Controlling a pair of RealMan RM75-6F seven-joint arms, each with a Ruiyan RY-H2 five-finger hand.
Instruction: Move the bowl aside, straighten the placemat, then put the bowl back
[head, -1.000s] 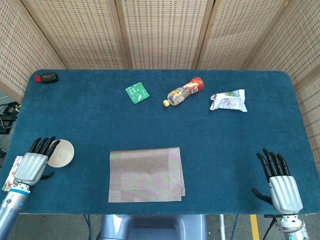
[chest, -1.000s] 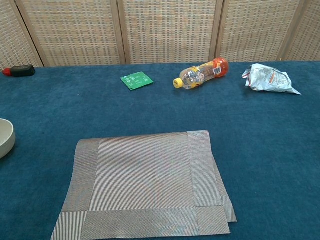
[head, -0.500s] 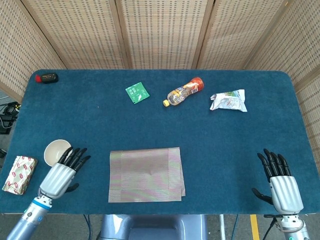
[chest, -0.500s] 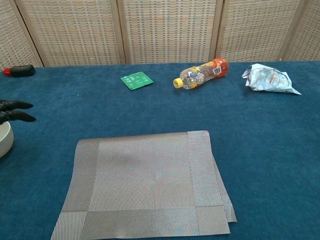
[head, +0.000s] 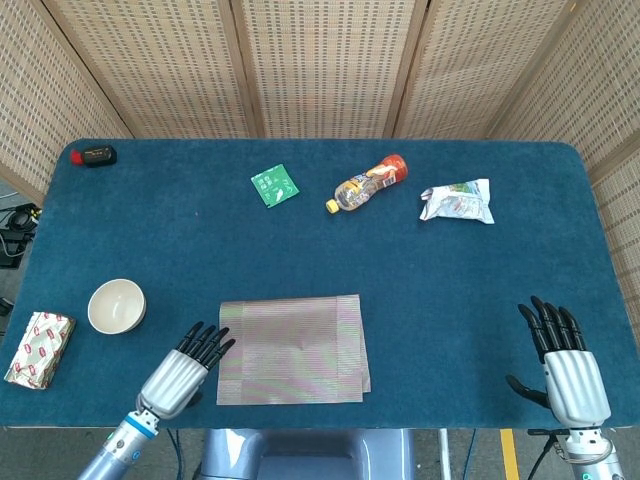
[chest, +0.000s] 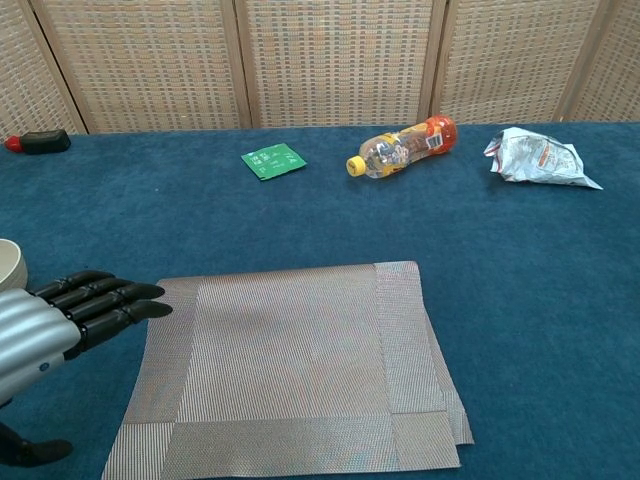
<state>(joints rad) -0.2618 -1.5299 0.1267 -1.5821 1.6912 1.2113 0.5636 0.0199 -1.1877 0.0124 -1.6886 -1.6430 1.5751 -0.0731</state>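
Note:
A small cream bowl (head: 117, 306) stands on the blue table at the near left, away from the placemat; only its rim (chest: 10, 262) shows in the chest view. The grey woven placemat (head: 291, 349) (chest: 290, 368) lies at the near middle, its right side folded over so a doubled edge shows. My left hand (head: 186, 366) (chest: 60, 317) is open, fingers stretched out flat, its tips at the mat's left edge. My right hand (head: 567, 366) is open near the front right corner, holding nothing; the chest view does not show it.
A red-and-white packet (head: 38, 347) lies left of the bowl. At the back lie a green sachet (head: 273, 185), a fallen plastic bottle (head: 366, 184), a crumpled bag (head: 457, 201) and a black-and-red object (head: 93, 155). Wicker screens stand behind the table.
My left hand has left the bowl and swung right, from beside the bowl to the placemat's left edge. The bowl stays where it was set. The right hand has barely moved.

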